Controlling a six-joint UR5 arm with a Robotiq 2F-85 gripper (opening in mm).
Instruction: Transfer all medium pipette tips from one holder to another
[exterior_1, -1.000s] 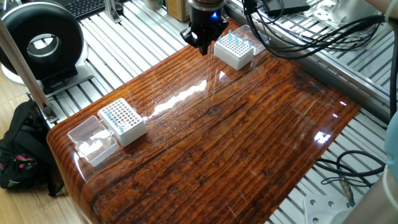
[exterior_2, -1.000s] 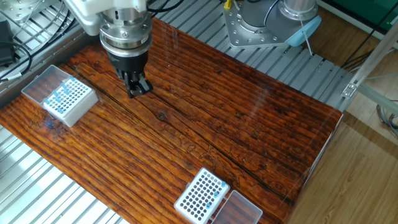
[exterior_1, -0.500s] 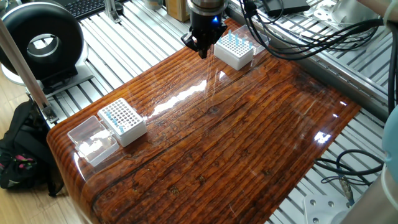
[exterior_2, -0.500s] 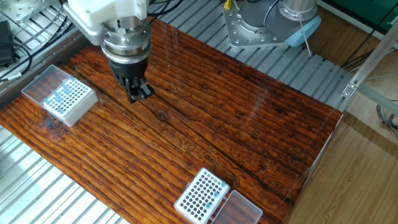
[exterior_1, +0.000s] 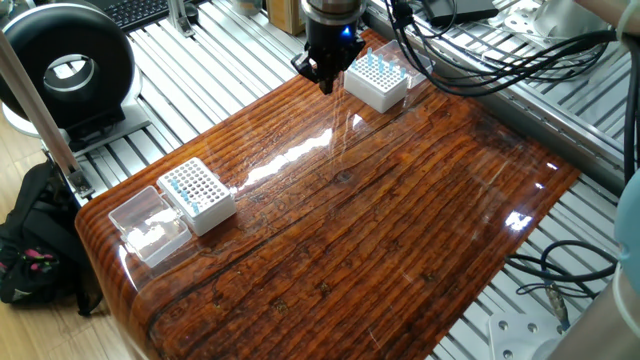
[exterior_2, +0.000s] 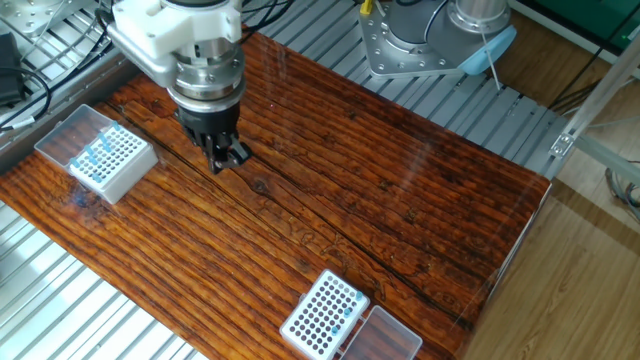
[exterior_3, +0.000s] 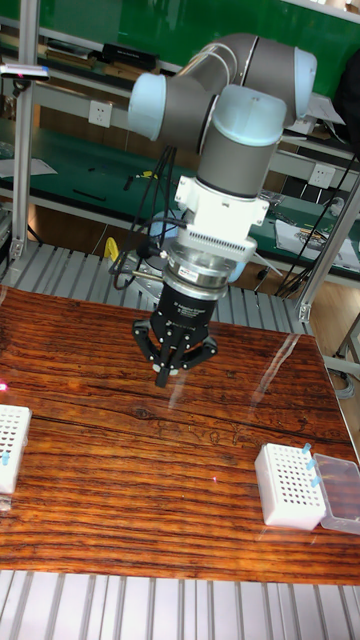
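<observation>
While it hangs above the wooden table (exterior_2: 400, 190), the hand (exterior_2: 228, 160) points straight down with its fingers drawn close together at the tips; whether a tip sits between them is too small to tell. In the tall fixed view the hand (exterior_3: 168, 372) hovers over bare wood, apart from both boxes. Just beside it, toward one edge of the table, stands a white tip box (exterior_2: 110, 160) with a few medium pipette tips (exterior_2: 97, 153) showing light blue tops in its grid; a clear lid (exterior_2: 62, 135) lies against it. In one fixed view this box (exterior_1: 377, 80) sits just beyond the hand (exterior_1: 323, 78). Well apart, near the opposite edge, a second white tip box (exterior_2: 324, 312) holds only a few blue-topped tips (exterior_2: 349, 309), with a clear lid (exterior_2: 380, 338) touching its side.
</observation>
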